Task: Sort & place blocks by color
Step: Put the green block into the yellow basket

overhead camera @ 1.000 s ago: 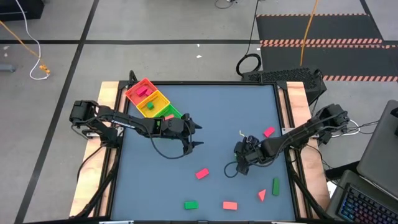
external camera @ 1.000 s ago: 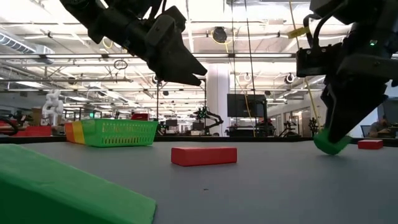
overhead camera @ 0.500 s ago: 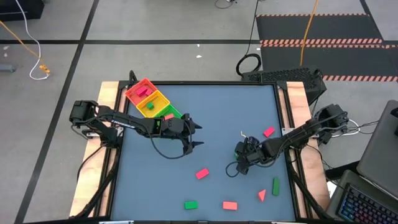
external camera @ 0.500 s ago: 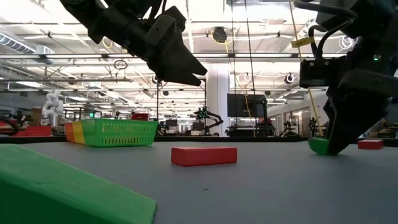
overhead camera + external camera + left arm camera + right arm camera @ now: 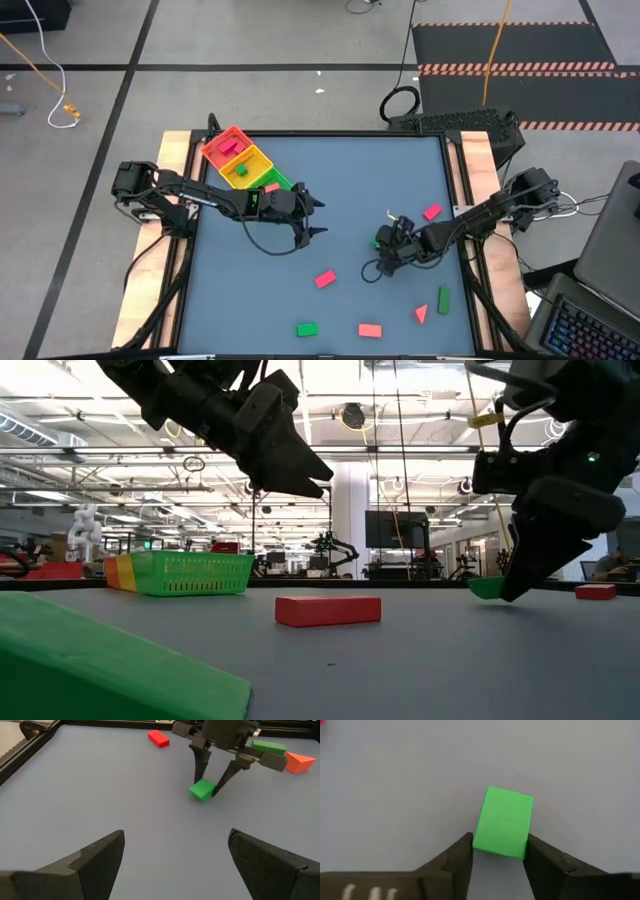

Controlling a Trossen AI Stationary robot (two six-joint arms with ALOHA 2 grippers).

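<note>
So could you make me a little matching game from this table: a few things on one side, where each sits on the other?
Things:
1. green cube
2. tray
3. red wedge
4. left gripper

Places:
A. far left corner of the table
B. between the right gripper's jaws
C. above bare table, beside the tray
D. near right corner, beside a green brick

Pairs: 1-B, 2-A, 3-D, 4-C
</note>
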